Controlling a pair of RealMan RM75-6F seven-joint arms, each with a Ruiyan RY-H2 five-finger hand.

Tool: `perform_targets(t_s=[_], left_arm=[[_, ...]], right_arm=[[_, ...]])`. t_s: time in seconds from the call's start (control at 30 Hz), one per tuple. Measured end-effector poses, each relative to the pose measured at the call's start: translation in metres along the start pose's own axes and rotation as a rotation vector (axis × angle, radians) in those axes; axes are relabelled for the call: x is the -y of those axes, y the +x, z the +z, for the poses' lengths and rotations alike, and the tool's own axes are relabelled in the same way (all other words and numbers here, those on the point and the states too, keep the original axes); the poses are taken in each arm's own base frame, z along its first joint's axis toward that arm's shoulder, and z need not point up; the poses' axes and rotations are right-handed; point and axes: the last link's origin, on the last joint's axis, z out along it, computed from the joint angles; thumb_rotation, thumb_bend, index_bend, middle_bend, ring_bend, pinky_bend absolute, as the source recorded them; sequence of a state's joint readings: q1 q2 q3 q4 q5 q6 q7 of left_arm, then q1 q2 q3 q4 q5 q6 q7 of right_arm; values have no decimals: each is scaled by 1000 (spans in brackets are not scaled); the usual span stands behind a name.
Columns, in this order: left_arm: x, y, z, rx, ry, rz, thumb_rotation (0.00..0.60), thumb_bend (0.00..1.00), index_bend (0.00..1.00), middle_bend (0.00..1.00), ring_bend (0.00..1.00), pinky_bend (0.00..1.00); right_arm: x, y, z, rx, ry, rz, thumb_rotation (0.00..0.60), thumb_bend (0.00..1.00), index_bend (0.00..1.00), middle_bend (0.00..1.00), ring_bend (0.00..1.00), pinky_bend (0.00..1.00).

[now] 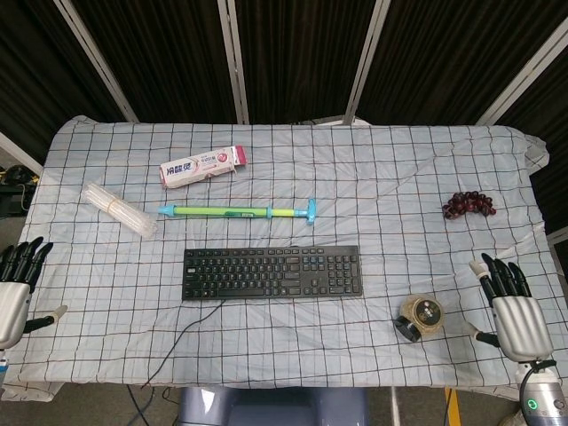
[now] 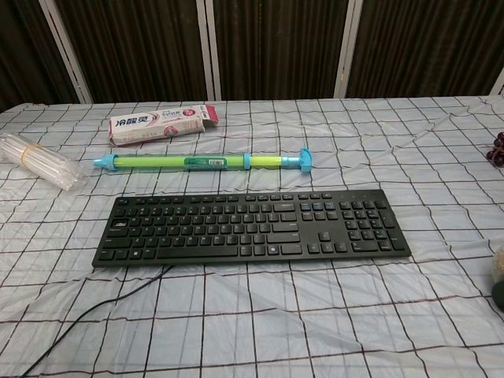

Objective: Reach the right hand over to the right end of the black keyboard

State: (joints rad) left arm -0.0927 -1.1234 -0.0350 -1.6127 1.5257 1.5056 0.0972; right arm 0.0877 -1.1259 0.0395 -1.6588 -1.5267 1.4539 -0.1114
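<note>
The black keyboard (image 1: pixel 272 272) lies flat in the middle of the checked cloth, its cable trailing off the front; the chest view shows it as well (image 2: pixel 252 227), number pad at its right end. My right hand (image 1: pixel 512 308) hovers at the table's front right corner, fingers spread and empty, well to the right of the keyboard's right end. My left hand (image 1: pixel 15 291) hangs at the front left edge, fingers apart, holding nothing. Neither hand shows in the chest view.
A small round jar (image 1: pixel 422 316) lies between the keyboard and my right hand. Dark beads (image 1: pixel 469 205) sit at the right. A green-blue rod (image 1: pixel 238 212), a toothpaste box (image 1: pixel 202 166) and a bundle of clear straws (image 1: pixel 118 209) lie behind the keyboard.
</note>
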Motion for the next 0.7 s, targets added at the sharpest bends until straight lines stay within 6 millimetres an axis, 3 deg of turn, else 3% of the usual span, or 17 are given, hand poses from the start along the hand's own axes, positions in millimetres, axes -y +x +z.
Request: perform_targets(t_s=[0.03,0.1,0.17,0.23,0.27,0.33,0.47,0.7], left_arm=[[0,0,0,-1,1,-3,600,59,0,0,0,0],[0,1,1,-3,2,-8,600,60,0,0,0,0],[-1,1,1,-8,-2,-8,600,60,0,0,0,0],[-2,1,1,-14,-8,-5,600,61,0,0,0,0],[-2,1,1,-16,-10,-4,600,60,0,0,0,0],[-2,1,1,-21,-11,-1,600,59,0,0,0,0],[-1,2,2,-41,-17,12,600,60,0,0,0,0],[1,3,2,-48,-18,10,600,60,0,0,0,0]], right_arm=[[3,0,1,7,4,7,600,86,71,0,0,27],[9,1,5,12,15,17,600,86,73,60,44,133],[17,4,11,12,29,13,600,88,88,330,292,410],[25,7,17,21,40,10,600,107,100,582,531,576],[29,7,20,31,42,12,600,136,105,685,627,629],[39,8,28,69,37,20,600,212,107,792,729,688],[54,5,41,165,-2,28,600,346,98,895,849,762],[79,-9,64,354,-76,11,600,449,110,937,904,798]])
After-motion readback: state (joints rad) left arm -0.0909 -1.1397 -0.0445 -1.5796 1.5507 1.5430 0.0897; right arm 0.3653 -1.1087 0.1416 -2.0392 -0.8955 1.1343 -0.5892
